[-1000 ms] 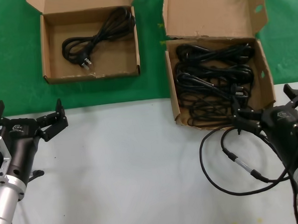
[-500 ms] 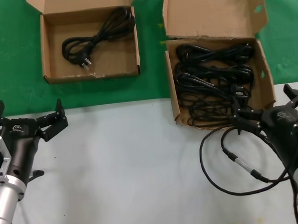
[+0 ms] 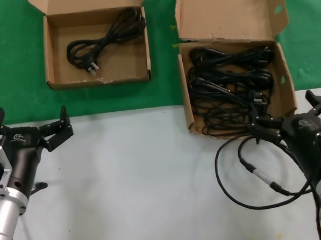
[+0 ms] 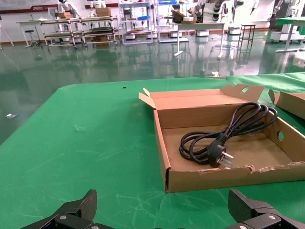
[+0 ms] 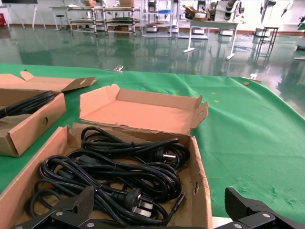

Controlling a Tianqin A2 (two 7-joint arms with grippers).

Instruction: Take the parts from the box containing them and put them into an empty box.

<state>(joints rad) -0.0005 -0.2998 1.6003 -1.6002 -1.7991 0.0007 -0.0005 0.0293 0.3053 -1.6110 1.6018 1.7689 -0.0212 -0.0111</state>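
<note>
The smaller shallow box [image 3: 99, 80] stands at the far left on the green cloth and holds one coiled black cord [image 3: 105, 39]. The larger deep box [image 3: 225, 14] at the far right holds several coiled cords [image 3: 229, 89]. My left gripper [image 3: 31, 120] is open and empty above the white table, short of the small box. In the left wrist view the left gripper [image 4: 162, 210] faces that box [image 4: 214, 179] and its cord [image 4: 224, 138]. My right gripper [image 3: 284, 112] is open and empty at the large box's near right corner. In the right wrist view the right gripper [image 5: 159, 205] is just before the cords [image 5: 124, 167].
My own thicker black cable [image 3: 234, 186] with a silver connector [image 3: 258, 175] loops on the white table in front of the large box. The green cloth [image 3: 17, 63] covers the far half of the table. The small box also shows in the right wrist view [image 5: 28, 124].
</note>
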